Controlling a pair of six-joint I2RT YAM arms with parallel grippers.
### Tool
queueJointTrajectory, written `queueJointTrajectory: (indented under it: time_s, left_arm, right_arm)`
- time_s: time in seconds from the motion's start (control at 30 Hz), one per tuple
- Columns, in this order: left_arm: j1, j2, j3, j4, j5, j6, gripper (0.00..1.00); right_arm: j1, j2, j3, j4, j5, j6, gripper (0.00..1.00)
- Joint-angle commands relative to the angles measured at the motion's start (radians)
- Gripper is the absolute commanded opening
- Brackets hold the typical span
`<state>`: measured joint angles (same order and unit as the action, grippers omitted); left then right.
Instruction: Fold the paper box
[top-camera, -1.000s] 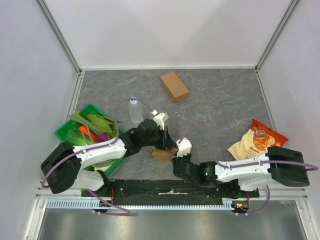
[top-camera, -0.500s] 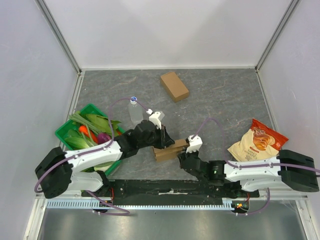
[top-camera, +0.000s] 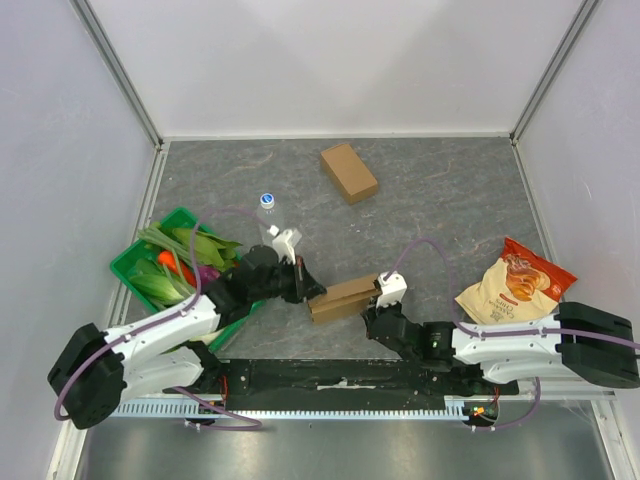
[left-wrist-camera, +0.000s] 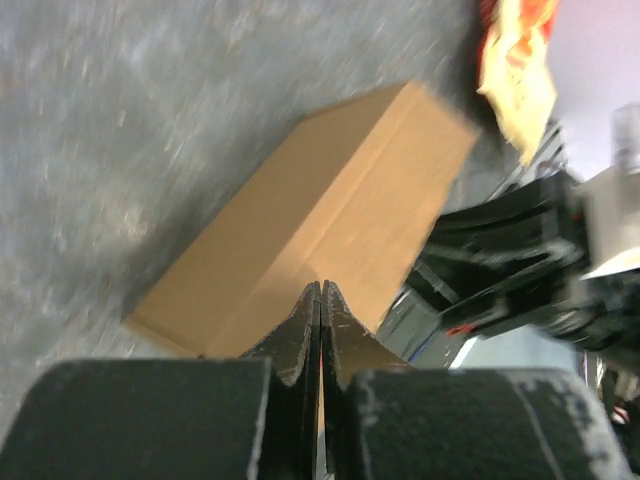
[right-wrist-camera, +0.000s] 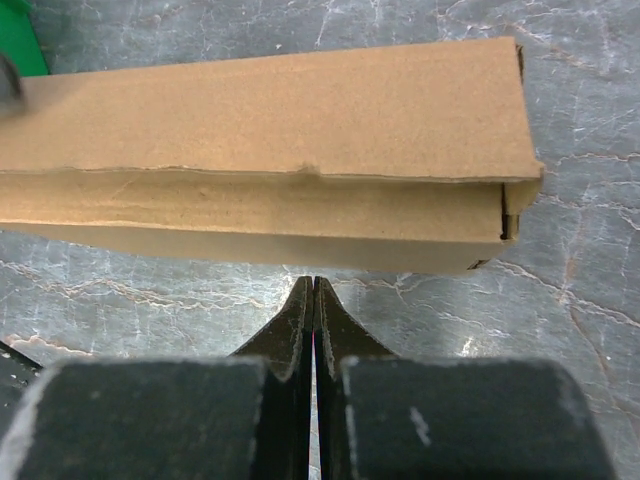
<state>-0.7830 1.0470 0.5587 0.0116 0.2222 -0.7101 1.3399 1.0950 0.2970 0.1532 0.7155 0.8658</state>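
Brown paper box (top-camera: 343, 298) lies between left gripper (left-wrist-camera: 320, 290) and right gripper (right-wrist-camera: 313, 285), jaws together, empty.

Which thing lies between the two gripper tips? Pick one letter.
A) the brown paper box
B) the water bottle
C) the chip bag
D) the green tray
A: in the top view the brown paper box sits with the left gripper at one end and the right gripper at the other.
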Motion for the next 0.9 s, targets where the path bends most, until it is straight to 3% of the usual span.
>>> queueJointTrajectory:
  time_s: [0.0,0.13,0.2,0.33,0.43,0.57,0.7,0.87]
  left_arm:
    - [-0.004,0.014,-0.180,0.206,0.088,-0.126,0.02]
    - [-0.030,0.004,-0.256,0.242,0.054,-0.131,0.02]
    - [-0.033,-0.022,-0.250,0.179,0.025,-0.108,0.02]
    - [-0.033,-0.087,-0.122,0.039,-0.052,-0.013,0.04]
    - [-0.033,-0.053,0.004,-0.005,-0.040,0.029,0.15]
    - [-0.033,0.120,0.144,-0.015,0.022,0.047,0.20]
    - [-0.042,0.305,0.262,0.065,0.077,0.057,0.10]
    - [-0.119,0.455,0.385,0.090,0.072,0.070,0.09]
  right_arm:
    - [-0.024,0.040,0.021,0.092,-0.047,-0.028,0.00]
    - [-0.054,0.088,0.037,0.117,-0.085,-0.033,0.00]
    - [-0.065,0.097,0.048,0.138,-0.116,-0.043,0.00]
    - [-0.074,0.079,0.070,0.077,-0.116,-0.025,0.00]
    - [-0.111,-0.018,0.070,-0.050,-0.117,0.010,0.00]
    - [-0.175,-0.194,0.051,-0.246,-0.111,0.036,0.00]
    - [-0.277,-0.325,0.060,-0.418,-0.185,0.033,0.00]
    - [-0.372,-0.325,0.090,-0.429,-0.315,0.021,0.00]
